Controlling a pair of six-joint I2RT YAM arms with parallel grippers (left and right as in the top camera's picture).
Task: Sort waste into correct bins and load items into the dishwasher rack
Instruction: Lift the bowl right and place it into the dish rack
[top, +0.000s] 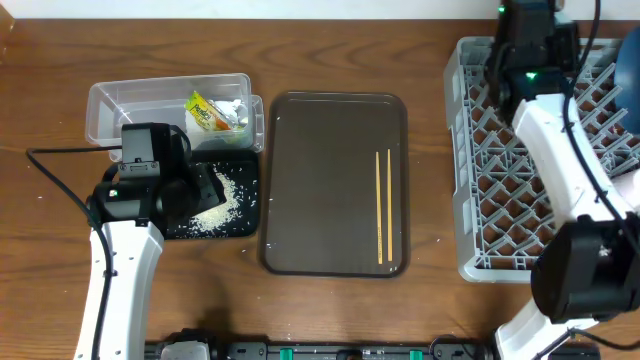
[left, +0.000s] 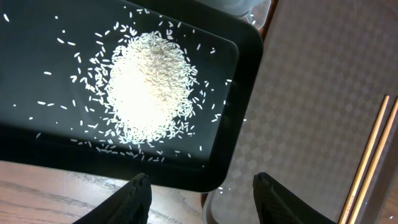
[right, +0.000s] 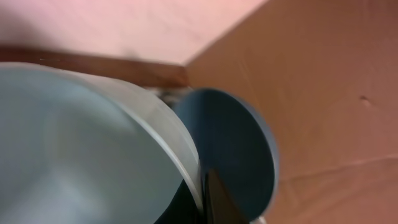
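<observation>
Loose white rice (top: 222, 205) lies heaped in the shallow black tray (top: 240, 228); it also shows in the left wrist view (left: 146, 87). My left gripper (left: 202, 202) is open and empty above the black tray's (left: 239, 93) near corner. The crumpled yellow-green wrapper (top: 208, 112) lies in the clear tub (top: 110, 100). Two wooden chopsticks (top: 383, 205) lie on the brown serving tray (top: 300, 180). My right gripper (right: 208, 199) is shut on the rim of the pale blue bowl (right: 74, 143) over the far side of the grey rack (top: 500, 200). The dark blue dish (right: 239, 143) stands right behind the bowl. The cups are out of view.
The brown serving tray sits between the black tray and the rack. Its edge and the chopsticks (left: 373, 155) show to the right in the left wrist view. A cable (top: 55, 185) runs along the table at the left.
</observation>
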